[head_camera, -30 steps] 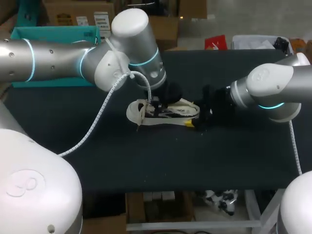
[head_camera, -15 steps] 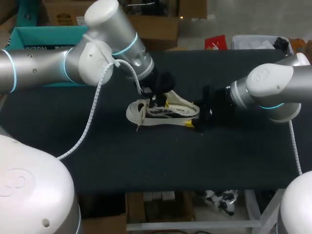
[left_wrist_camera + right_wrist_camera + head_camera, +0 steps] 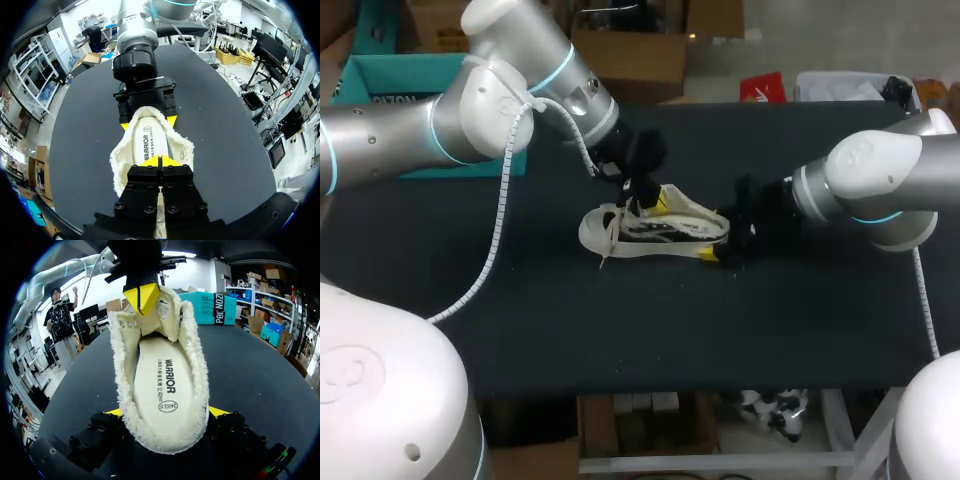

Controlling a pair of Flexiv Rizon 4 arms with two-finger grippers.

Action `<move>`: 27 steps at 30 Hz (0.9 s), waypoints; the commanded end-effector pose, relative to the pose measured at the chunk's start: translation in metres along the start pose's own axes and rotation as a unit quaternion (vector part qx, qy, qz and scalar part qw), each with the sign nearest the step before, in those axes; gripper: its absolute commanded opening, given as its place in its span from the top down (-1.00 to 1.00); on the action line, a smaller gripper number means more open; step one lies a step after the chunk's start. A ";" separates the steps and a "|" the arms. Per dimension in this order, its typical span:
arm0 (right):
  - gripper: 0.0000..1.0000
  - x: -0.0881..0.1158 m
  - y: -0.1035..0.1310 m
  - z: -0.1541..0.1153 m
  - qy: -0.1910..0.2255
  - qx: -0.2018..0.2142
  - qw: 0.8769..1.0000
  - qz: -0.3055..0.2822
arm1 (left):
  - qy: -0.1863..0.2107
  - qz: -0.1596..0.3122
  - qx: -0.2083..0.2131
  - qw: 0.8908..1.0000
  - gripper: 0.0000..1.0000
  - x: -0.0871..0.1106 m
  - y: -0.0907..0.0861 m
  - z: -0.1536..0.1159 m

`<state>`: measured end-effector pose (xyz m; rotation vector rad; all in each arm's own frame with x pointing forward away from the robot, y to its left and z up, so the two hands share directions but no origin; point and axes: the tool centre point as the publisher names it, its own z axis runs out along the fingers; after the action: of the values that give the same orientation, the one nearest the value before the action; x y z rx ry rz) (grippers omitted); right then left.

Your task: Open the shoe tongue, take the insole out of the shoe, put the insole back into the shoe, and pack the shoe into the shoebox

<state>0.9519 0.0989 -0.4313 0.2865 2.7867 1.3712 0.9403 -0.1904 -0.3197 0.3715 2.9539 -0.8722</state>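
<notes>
**Tongue pinched, heel clamped: soft shoe, go easy**

My left end effector (image 3: 160,161) is pressed together on the tongue (image 3: 150,320), holding it up off the canvas shoe (image 3: 660,232), which sits sole-down mid-bench (image 3: 620,320). My right end effector (image 3: 166,415) is spread around the heel, both tips touching its sides.

The shoe looks light and floppy with frayed cloth walls. It'd likely buckle if squeezed mid-body, so the heel is the stiffer hold. The insole (image 3: 162,385) lies flat inside and looks thin and bendy; I'd take it at the heel edge.

The bench is dark and matte, probably decent friction. The teal shoebox (image 3: 410,75) is at the far left edge, well apart from the shoe.
</notes>
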 end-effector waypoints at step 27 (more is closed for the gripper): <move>1.00 -0.002 -0.006 0.004 0.001 -0.001 1.000 0.000 | 0.130 -0.038 -0.273 0.952 1.00 0.024 0.016 0.038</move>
<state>0.9519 0.0990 -0.4313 0.2863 2.7868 1.3714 0.9209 -0.1909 -0.3581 0.3550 3.2930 -0.1288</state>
